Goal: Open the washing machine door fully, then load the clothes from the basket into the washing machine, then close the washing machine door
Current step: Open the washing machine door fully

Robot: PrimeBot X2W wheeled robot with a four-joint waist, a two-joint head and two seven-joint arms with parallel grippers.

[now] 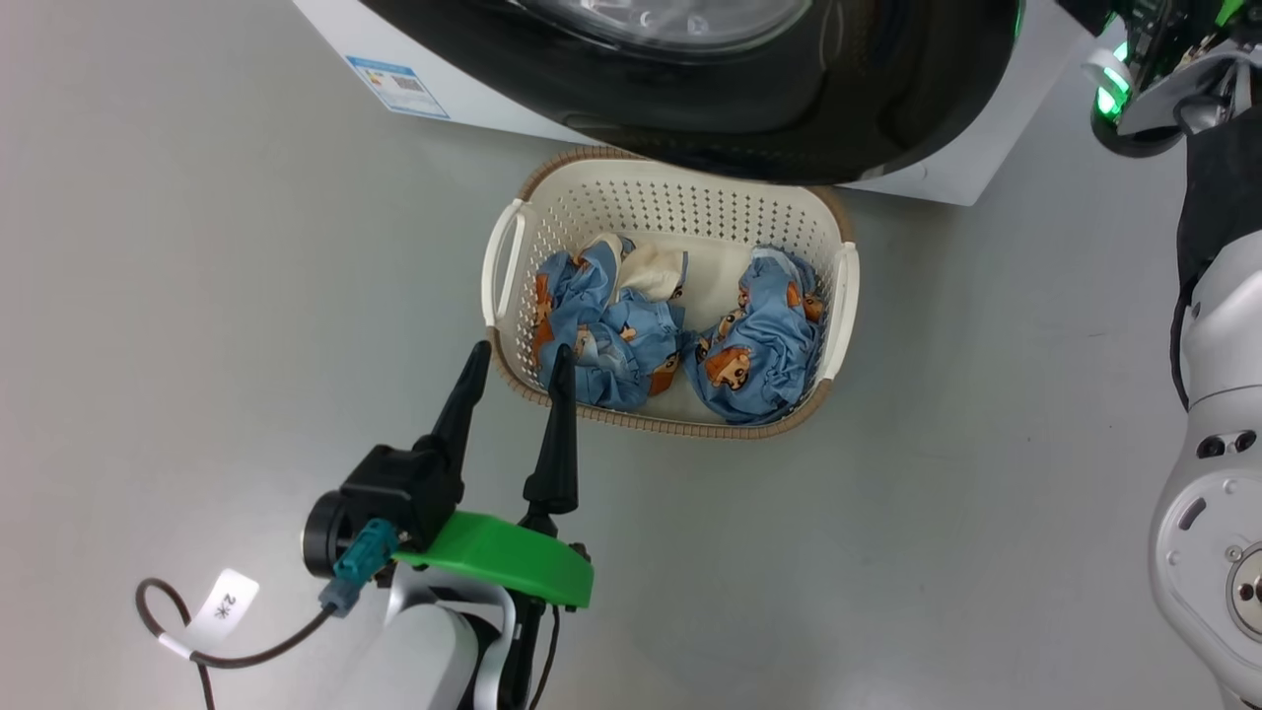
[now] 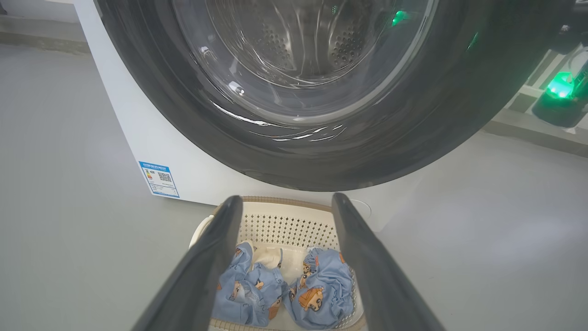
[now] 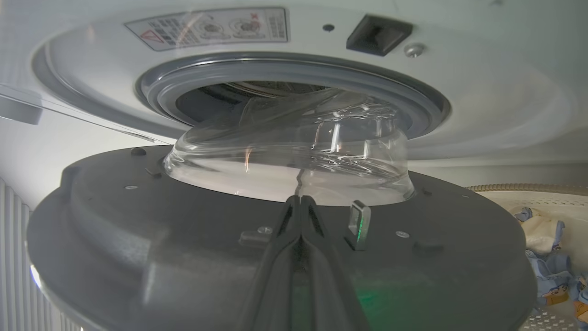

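At the left, the small blue label sat low on the white washing machine, and nearer the robot the left gripper hung over the grey floor with its two dark fingers spread wide and nothing between them, the tips just at the near-left corner of the basket. In the left wrist view those fingers framed the basket's perforated far wall. The basket stood on the floor right in front of the machine, holding the clothes: two bunched light-blue bear-print bundles side by side, with a cream-white piece tucked behind the left one. The washing machine door stood partly open, its glossy black rim overhanging the basket's far edge. In the right wrist view the door's clear glass bowl sat partly inside the grey rubber ring. The right gripper lay against the door's dark inner face beside the metal latch hook, fingers pressed together, gripping nothing. The pale right arm rose along the right edge.
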